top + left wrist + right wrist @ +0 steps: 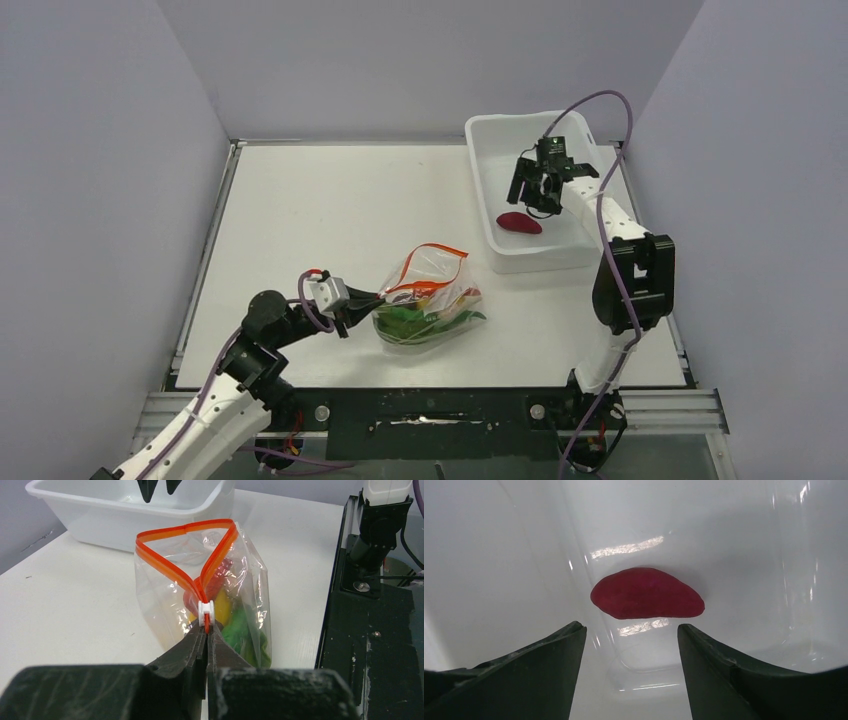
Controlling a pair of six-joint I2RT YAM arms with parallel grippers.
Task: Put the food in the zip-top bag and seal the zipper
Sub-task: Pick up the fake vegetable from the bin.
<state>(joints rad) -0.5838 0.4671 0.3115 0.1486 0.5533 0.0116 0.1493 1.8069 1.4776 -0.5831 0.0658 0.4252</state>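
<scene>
The clear zip-top bag (430,295) stands in the middle of the table with its mouth gaping open. Its red-orange zipper (170,570) forms a loop above a white slider (205,610). Inside lie a green leaf (245,635), a yellow lump (222,607) and a red piece (215,582). My left gripper (206,627) is shut on the zipper's end just below the slider, at the bag's left side (360,300). A dark maroon piece (646,600) lies on the tub floor. My right gripper (630,626) hangs open just above it (540,190), touching nothing.
The white rigid tub (500,130) sits at the back right, and the maroon piece (519,223) is the only thing I see in it. The right arm's base and a black rail (360,630) are at the table's front edge, well away from the bag.
</scene>
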